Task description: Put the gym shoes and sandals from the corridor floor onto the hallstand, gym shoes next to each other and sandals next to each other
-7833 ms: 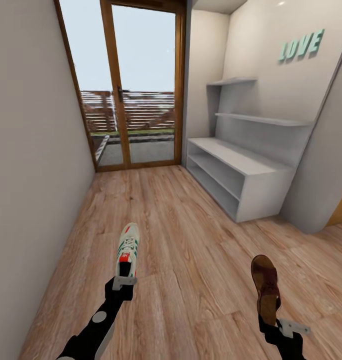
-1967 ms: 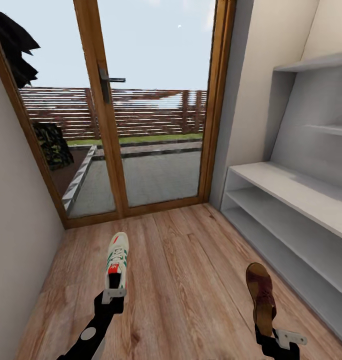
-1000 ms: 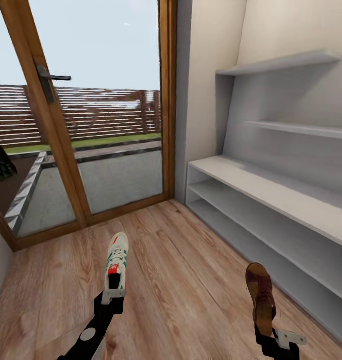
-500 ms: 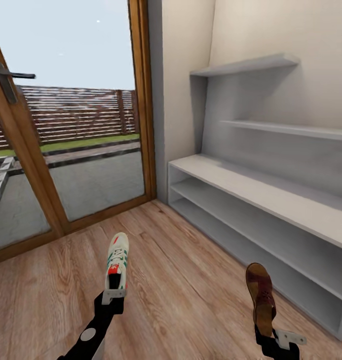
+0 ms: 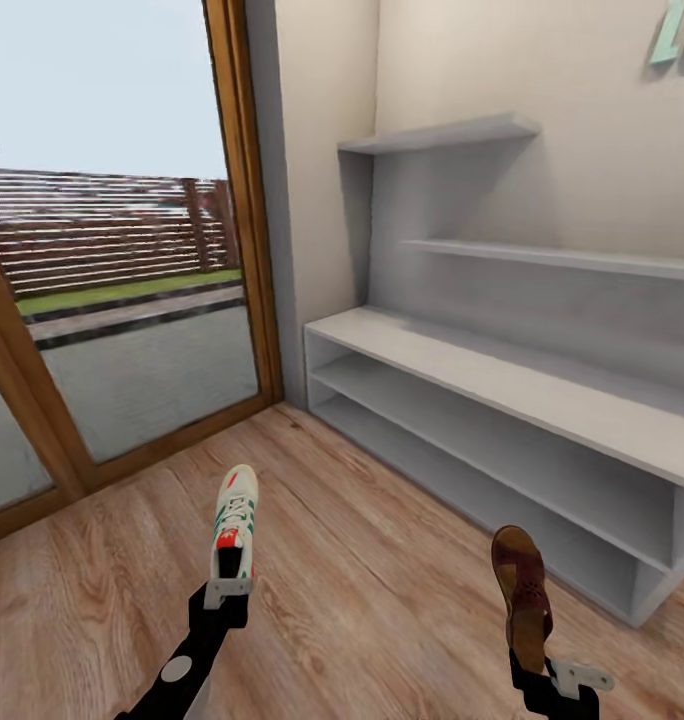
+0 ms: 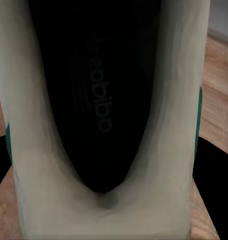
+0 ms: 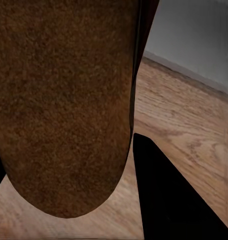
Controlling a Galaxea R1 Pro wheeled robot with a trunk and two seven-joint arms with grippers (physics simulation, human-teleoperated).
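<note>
A white gym shoe (image 5: 234, 520) with green stripes and a red heel patch is held by its heel in my left gripper (image 5: 225, 588), above the corridor floor (image 5: 372, 570); the left wrist view looks straight into the gym shoe's dark opening (image 6: 101, 100). My right gripper (image 5: 530, 652) is shut on the heel end of a brown sandal (image 5: 520, 585), whose brown surface (image 7: 64, 100) is close up in the right wrist view. The light grey hallstand (image 5: 502, 400) stands along the right wall, its bench and two lower shelves bare.
A wood-framed glass door (image 5: 102, 300) to a terrace fills the left. Floating grey shelves (image 5: 452, 132) hang above the bench. Teal wall letters (image 5: 677, 35) are at the upper right. Plank floor lies between me and the rack.
The whole view has swung right: the door slid left and the hallstand came toward the centre. Both arms hold the same pose with the shoe and the sandal.
</note>
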